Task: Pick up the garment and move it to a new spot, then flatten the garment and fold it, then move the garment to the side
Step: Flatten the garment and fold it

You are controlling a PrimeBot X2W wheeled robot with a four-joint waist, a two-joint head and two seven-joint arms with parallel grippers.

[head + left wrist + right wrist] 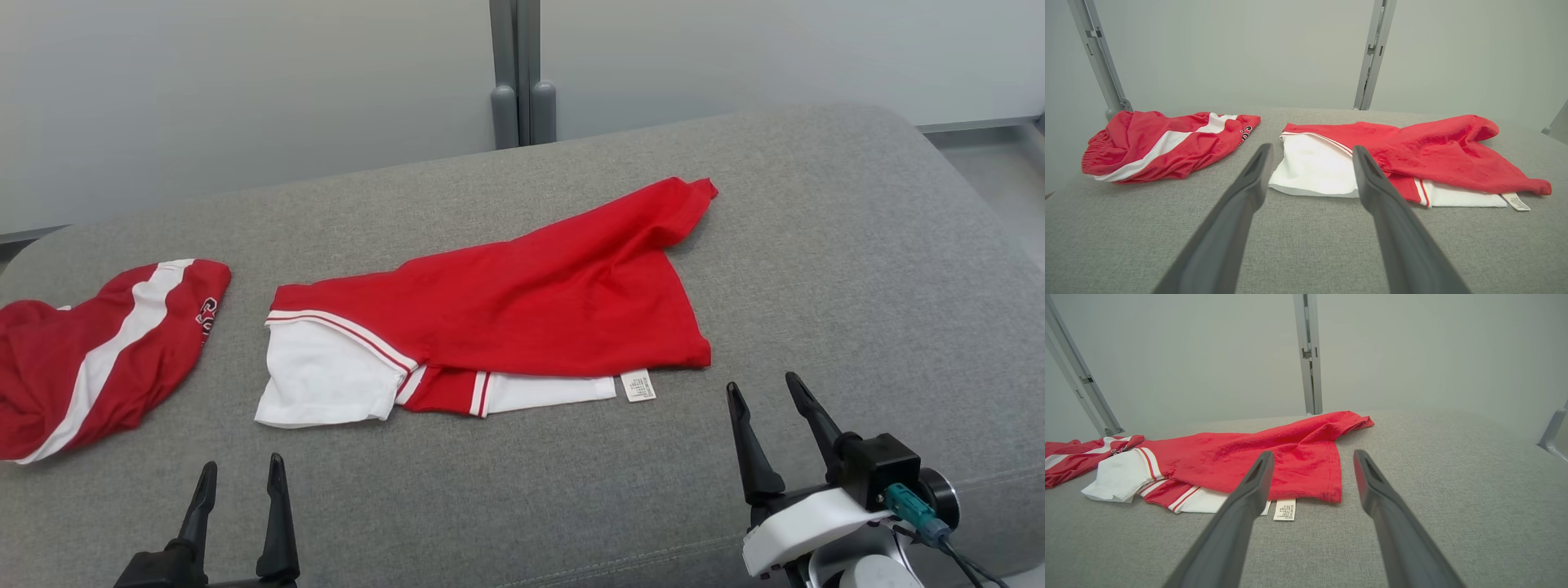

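A red and white garment (pixel 522 310) lies loosely folded in the middle of the grey padded surface (pixel 857 269), its white sleeve at the left and a white care label (pixel 638 385) poking out at the near edge. It also shows as the garment (pixel 1412 159) in the left wrist view and the garment (pixel 1257 457) in the right wrist view. My left gripper (pixel 241 469) stands open, nearer to me than the white sleeve and apart from it. To the right of the label, my right gripper (pixel 766 390) is open with nothing between its fingers.
A second red garment with a white stripe (pixel 98 351) lies bunched at the far left of the surface, seen too as the striped garment (pixel 1167 143). A grey post (pixel 516 73) rises behind the surface against a pale wall. The surface's rounded right edge drops off beyond my right arm.
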